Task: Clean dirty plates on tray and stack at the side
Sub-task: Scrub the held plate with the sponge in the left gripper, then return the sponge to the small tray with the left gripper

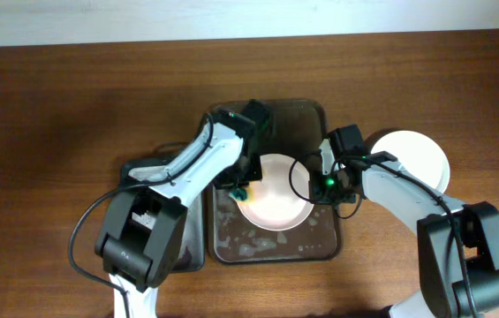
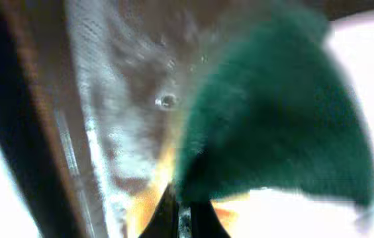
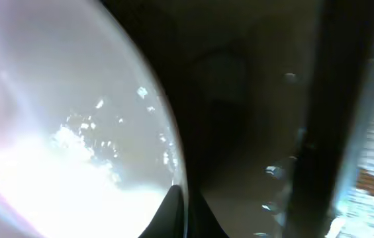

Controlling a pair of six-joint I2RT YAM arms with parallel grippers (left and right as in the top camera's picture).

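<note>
The pinkish-white plate (image 1: 275,208) lies on the dark brown tray (image 1: 298,113). My left gripper (image 1: 243,183) is at the plate's left edge, shut on a green and yellow sponge (image 1: 242,191). In the left wrist view the sponge (image 2: 279,112) fills the frame above the fingertips (image 2: 183,215), over the wet tray (image 2: 134,99). My right gripper (image 1: 321,183) is shut on the plate's right rim. In the right wrist view the rim (image 3: 173,152) runs between the fingertips (image 3: 185,213). A white plate (image 1: 417,159) sits on the table to the right. The pale green plate is not visible.
A smaller black tray (image 1: 192,252) lies left of the brown tray, mostly under my left arm. The front of the brown tray (image 1: 267,243) is wet with foam patches. Bare wooden table (image 1: 55,132) lies around both trays.
</note>
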